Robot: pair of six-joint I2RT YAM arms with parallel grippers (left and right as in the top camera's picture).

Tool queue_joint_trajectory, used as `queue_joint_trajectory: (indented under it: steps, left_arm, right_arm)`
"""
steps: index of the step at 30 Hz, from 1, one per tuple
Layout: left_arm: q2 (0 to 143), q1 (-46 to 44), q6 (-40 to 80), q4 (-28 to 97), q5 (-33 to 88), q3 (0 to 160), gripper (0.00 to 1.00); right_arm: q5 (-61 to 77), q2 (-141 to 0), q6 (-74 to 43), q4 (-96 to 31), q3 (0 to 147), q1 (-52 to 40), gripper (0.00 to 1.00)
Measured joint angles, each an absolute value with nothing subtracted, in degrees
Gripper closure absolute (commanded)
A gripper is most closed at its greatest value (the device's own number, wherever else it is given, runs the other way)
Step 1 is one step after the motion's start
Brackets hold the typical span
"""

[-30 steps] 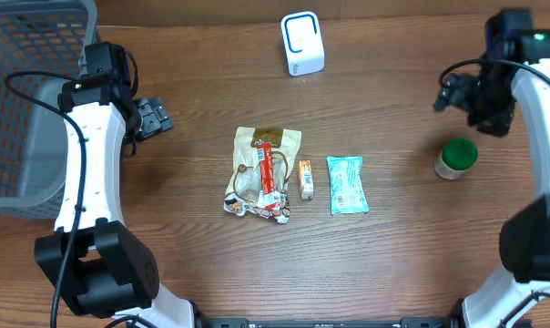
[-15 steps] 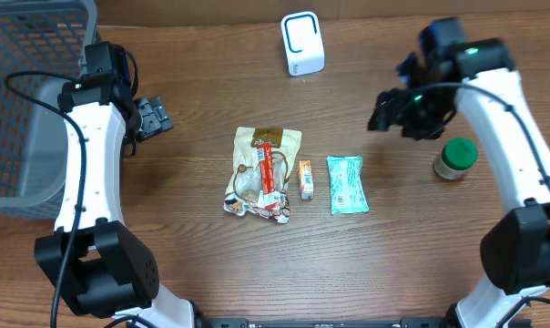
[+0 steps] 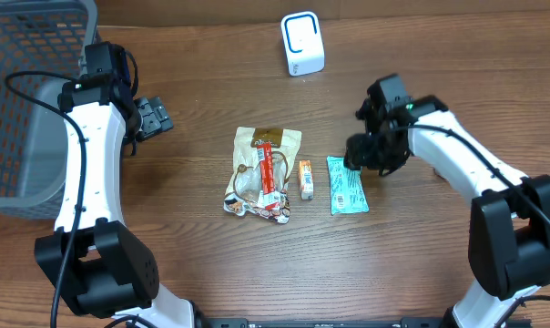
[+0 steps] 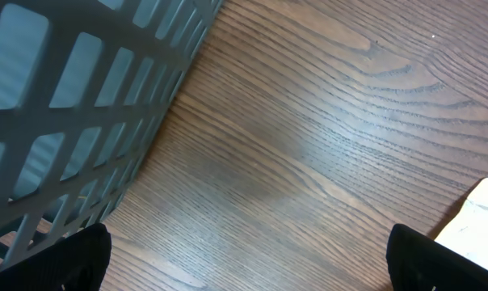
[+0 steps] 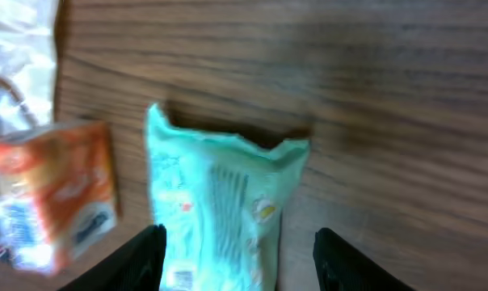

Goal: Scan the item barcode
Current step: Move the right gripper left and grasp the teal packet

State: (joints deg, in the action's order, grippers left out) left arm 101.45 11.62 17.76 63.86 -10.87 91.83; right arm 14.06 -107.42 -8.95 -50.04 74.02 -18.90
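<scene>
A teal packet [image 3: 348, 187] lies flat on the wooden table, right of a small orange box [image 3: 305, 179]. My right gripper [image 3: 359, 157] hovers over the packet's far end. In the right wrist view the packet [image 5: 220, 210] sits between the two dark fingers of that gripper [image 5: 240, 263], which stands open: the left finger is at the packet's edge and the right finger is clear of it. The orange box [image 5: 54, 194] shows at the left. The white scanner [image 3: 302, 44] stands at the back. My left gripper [image 3: 155, 118] stays open beside the basket, over bare wood [image 4: 246, 259].
A clear snack bag [image 3: 261, 173] lies left of the orange box. A grey mesh basket [image 3: 20, 109] fills the far left, and its wall [image 4: 66, 121] is close to the left gripper. A pale packet corner [image 4: 478, 222] shows at the left wrist view's right edge.
The right arm has swung from the back right, past the green-lidded jar, down and left to the teal packet, and its jaws have narrowed. The left arm has not moved.
</scene>
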Motion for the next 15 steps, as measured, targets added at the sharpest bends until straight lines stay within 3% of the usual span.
queue_joint_trajectory:
  steps: [5,8,9,10,11,15]
  left_arm:
    - [101.4,11.6,17.8,63.9,-10.9,91.8,0.0]
    - [101.4,11.6,17.8,63.9,-10.9,91.8,0.0]
    - [101.4,11.6,17.8,63.9,-10.9,91.8,0.0]
    - [101.4,11.6,17.8,63.8,-10.9,91.8,0.0]
    - [101.4,11.6,17.8,63.9,-10.9,91.8,0.0]
    - [101.4,11.6,17.8,63.9,-10.9,91.8,0.0]
  right_arm:
    - [13.9,-107.5,-8.9,-42.0,67.3,-18.9,0.5]
    - [14.1,-107.5,-9.0,-39.2,65.0,-18.9,0.48]
    - [14.2,-107.5,-9.0,-38.8,64.8,-18.9,0.32]
    - [14.2,-107.5,-9.3,-38.6,64.8,-18.9,0.09]
    - [14.2,-107.5,-9.2,-38.5,64.8,-18.9,0.0]
    - [14.6,-106.7,-8.8,-38.2,64.8,-19.2,0.0]
